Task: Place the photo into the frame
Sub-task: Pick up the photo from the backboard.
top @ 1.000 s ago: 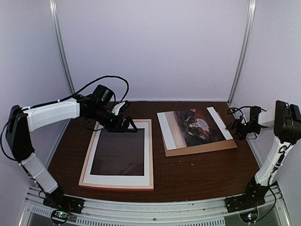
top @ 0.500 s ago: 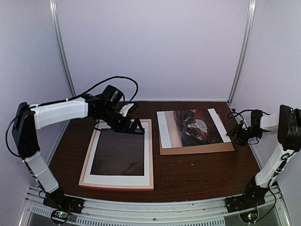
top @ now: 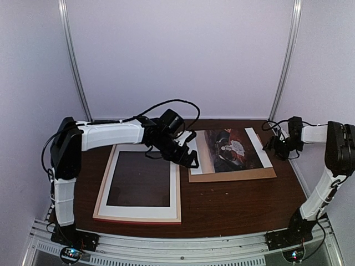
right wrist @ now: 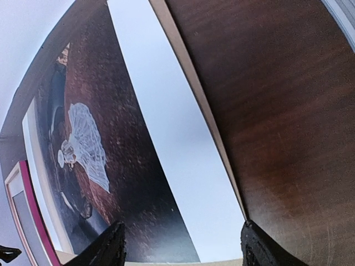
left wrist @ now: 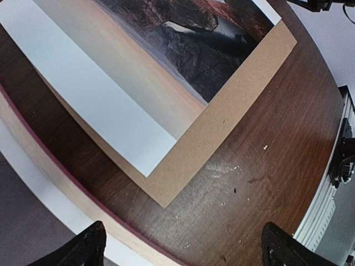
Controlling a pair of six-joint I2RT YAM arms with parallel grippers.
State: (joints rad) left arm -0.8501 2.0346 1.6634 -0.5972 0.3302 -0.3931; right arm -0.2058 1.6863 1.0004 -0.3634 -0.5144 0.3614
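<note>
The frame (top: 138,215) lies flat at the left of the table, pale wood side up, with a pink edge showing (left wrist: 50,172). The photo (top: 233,148), dark with a pale figure and white margins, rests face up on a brown backing board (top: 233,176) to the right. My left gripper (top: 191,158) hovers open over the gap between the frame and the board's near-left corner (left wrist: 186,246), holding nothing. At the photo's right margin (right wrist: 183,166), my right gripper (top: 275,147) stands open above it (right wrist: 186,246), with nothing gripped.
A white mat border and a dark centre (top: 138,178) fill the frame's opening. Purple booth walls and metal posts (top: 75,61) close in the back and sides. A metal rail (top: 177,246) runs along the near edge by the arm bases.
My left arm has swung right from the frame's far bar to the gap beside the board. The right gripper has stayed near the photo's right edge. The board has straightened slightly.
</note>
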